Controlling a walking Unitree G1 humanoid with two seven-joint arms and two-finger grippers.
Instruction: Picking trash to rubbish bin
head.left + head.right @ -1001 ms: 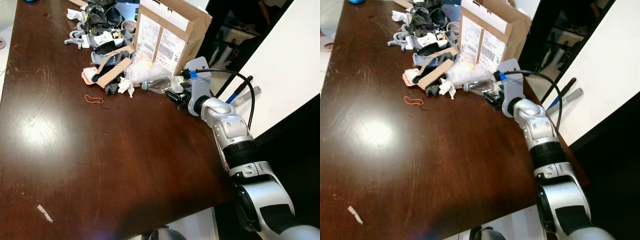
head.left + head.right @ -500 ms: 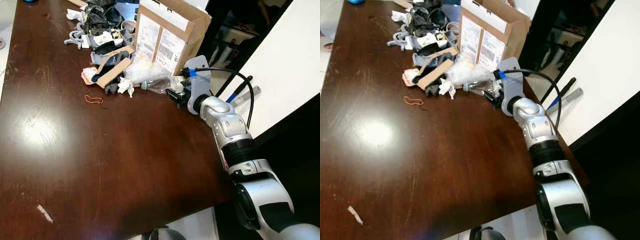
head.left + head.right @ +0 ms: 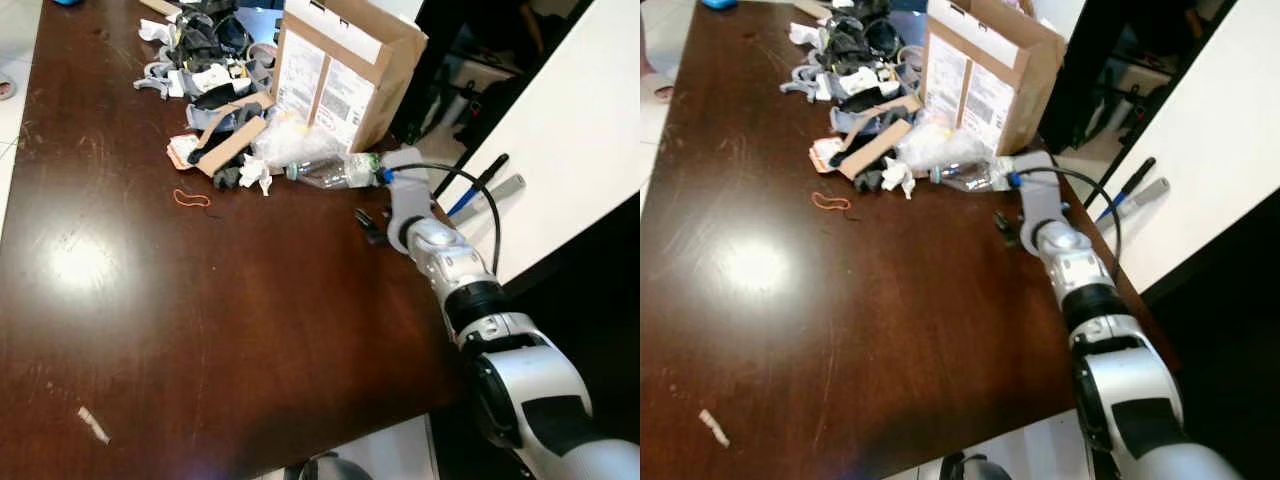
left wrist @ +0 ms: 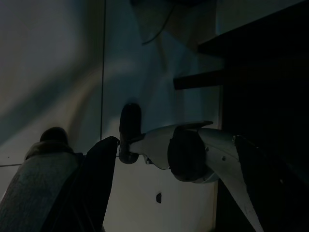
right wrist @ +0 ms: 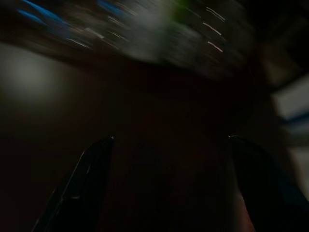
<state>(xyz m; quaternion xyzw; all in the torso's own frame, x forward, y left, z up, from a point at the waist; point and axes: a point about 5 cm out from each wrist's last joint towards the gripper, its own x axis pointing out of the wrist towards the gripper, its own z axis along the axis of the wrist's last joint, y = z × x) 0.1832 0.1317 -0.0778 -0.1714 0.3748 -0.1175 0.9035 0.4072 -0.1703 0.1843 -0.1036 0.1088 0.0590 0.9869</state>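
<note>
A clear plastic bottle [image 3: 332, 171] lies on its side on the dark wooden table [image 3: 200, 300], at the near edge of a trash pile [image 3: 215, 70]. Crumpled white paper [image 3: 250, 172] and a clear plastic bag [image 3: 290, 145] lie beside it. My right gripper [image 3: 370, 225] hovers low over the table, just near-side of the bottle and apart from it. In the blurred right wrist view the gripper [image 5: 170, 138] is open with nothing between its fingers. My left gripper [image 4: 176, 140] hangs idle over the floor, open.
An open cardboard box [image 3: 345, 65] stands behind the bottle. A red rubber band [image 3: 190, 198] and a white scrap [image 3: 93, 425] lie on the bare table. The table's right edge runs beside my right arm, with a white panel [image 3: 560, 130] and leaning handles [image 3: 480, 185] beyond.
My right gripper has drawn back from the bottle toward me and dropped lower over the table. The bottle now shows more fully, lying by the pile. The camera shifted slightly.
</note>
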